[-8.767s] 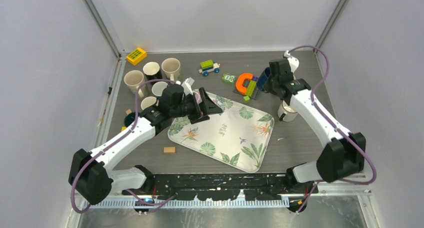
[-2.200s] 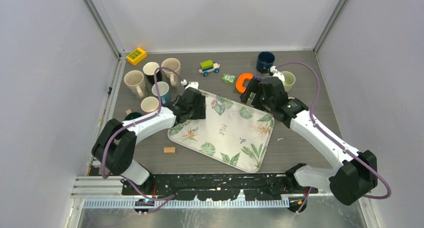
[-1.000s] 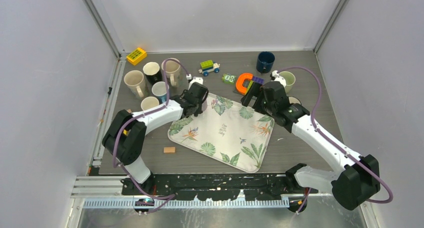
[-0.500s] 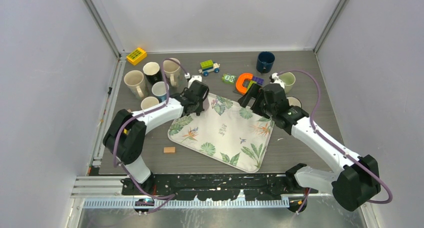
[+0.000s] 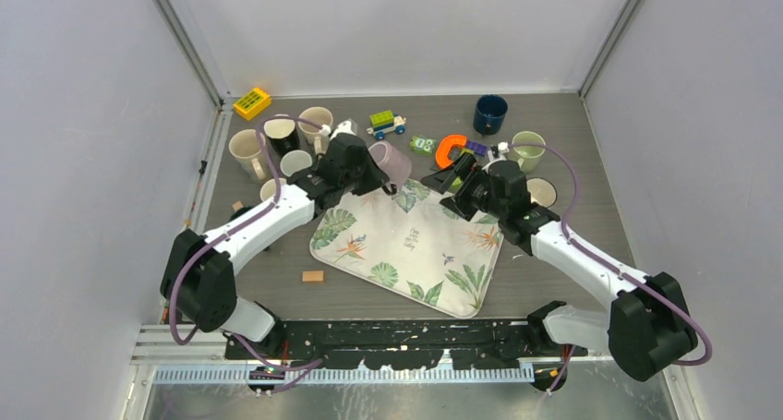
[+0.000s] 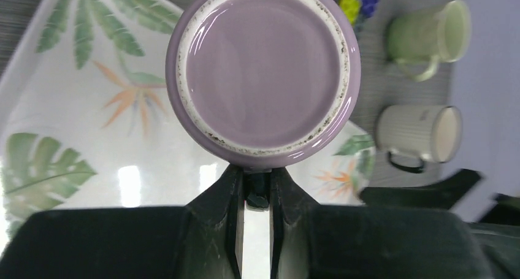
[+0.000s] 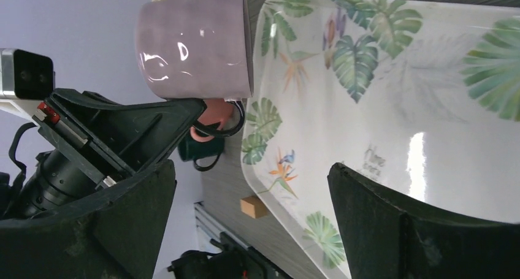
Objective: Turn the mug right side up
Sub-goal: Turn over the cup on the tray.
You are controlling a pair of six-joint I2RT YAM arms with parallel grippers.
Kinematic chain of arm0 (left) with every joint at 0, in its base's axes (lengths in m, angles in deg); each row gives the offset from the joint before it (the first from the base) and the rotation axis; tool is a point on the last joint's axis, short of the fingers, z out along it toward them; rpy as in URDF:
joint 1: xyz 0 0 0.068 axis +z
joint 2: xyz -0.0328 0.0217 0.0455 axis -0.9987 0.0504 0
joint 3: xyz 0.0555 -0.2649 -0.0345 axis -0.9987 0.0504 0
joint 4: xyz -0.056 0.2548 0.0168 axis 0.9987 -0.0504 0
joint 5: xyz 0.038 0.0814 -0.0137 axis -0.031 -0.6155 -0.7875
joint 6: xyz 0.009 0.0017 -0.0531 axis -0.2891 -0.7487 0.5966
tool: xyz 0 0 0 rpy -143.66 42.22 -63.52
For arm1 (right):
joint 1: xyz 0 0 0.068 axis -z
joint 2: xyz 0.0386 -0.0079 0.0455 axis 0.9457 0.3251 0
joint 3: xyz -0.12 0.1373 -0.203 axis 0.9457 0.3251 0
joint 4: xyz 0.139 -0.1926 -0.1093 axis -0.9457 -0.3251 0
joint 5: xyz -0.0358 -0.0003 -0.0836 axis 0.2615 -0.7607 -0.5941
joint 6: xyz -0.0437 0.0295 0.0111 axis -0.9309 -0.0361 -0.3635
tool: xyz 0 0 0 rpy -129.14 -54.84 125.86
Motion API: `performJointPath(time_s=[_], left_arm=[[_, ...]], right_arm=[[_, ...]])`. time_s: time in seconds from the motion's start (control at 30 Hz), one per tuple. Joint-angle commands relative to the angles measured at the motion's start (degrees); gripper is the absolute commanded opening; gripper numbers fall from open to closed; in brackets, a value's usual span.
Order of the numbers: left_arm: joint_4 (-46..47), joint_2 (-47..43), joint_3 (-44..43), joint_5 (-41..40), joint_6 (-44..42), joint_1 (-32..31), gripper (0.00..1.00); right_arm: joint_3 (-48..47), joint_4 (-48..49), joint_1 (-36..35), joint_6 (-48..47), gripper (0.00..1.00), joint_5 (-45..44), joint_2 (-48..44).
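The purple mug (image 5: pixel 391 162) hangs tilted over the far left corner of the leaf-print tray (image 5: pixel 415 263). My left gripper (image 5: pixel 379 182) is shut on its dark handle. In the left wrist view the mug's base (image 6: pixel 263 76) faces the camera and the left gripper (image 6: pixel 257 192) pinches the handle just below it; the mouth is hidden. The right wrist view shows the mug (image 7: pixel 195 46) with its rim towards the tray (image 7: pixel 392 107). My right gripper (image 5: pixel 446 182) stands open a short way right of the mug, above the tray, nothing between its fingers (image 7: pixel 417 230).
Several upright mugs (image 5: pixel 247 149) cluster at the far left. A dark blue mug (image 5: pixel 489 114), a green mug (image 5: pixel 528 148) and a white mug (image 5: pixel 541 191) stand far right. Toy pieces (image 5: pixel 452 150) lie behind the tray, a wooden block (image 5: pixel 313 276) in front of it.
My left gripper has shut on the handle and lifted the purple mug off the tray corner, tilting it. The right gripper has moved left towards the mug and opened.
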Motion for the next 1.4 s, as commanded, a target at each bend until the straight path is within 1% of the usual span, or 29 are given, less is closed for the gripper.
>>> performJointPath(time_s=[0.0, 0.2, 0.33, 0.7, 0.9, 1.0, 1.23, 1.37], left_arm=[[13.0, -4.2, -0.7, 7.7, 9.7, 0.9, 0.0], [20.3, -4.8, 0.3, 14.5, 17.5, 1.2, 0.0], [25.2, -4.8, 1.8, 17.0, 22.5, 1.3, 0.0], [33.2, -4.2, 4.7, 20.1, 29.3, 1.4, 0.01], [38.3, -3.2, 7.3, 22.1, 33.6, 1.5, 0.0], [40.0, -3.0, 8.5, 22.9, 35.2, 1.4, 0.0], [43.2, -3.2, 11.4, 23.1, 37.5, 1.4, 0.0], [44.5, -2.9, 12.1, 23.8, 37.7, 1.4, 0.01]], right_arm=[[1.7, 15.1, 0.3, 7.9, 0.96, 6.1, 1.4], [3.8, 26.2, 0.4, 14.0, 0.88, 8.4, 4.1], [4.7, 32.7, 0.4, 18.2, 0.84, 9.4, 6.1], [6.0, 46.3, 1.9, 28.0, 0.67, 10.9, 12.2], [5.6, 55.5, 2.6, 34.7, 0.57, 11.3, 16.6], [5.1, 58.3, 2.6, 36.6, 0.49, 11.4, 18.0], [5.1, 58.8, 2.6, 36.8, 0.3, 11.2, 18.0], [4.7, 57.6, 2.6, 35.8, 0.14, 11.2, 17.2]])
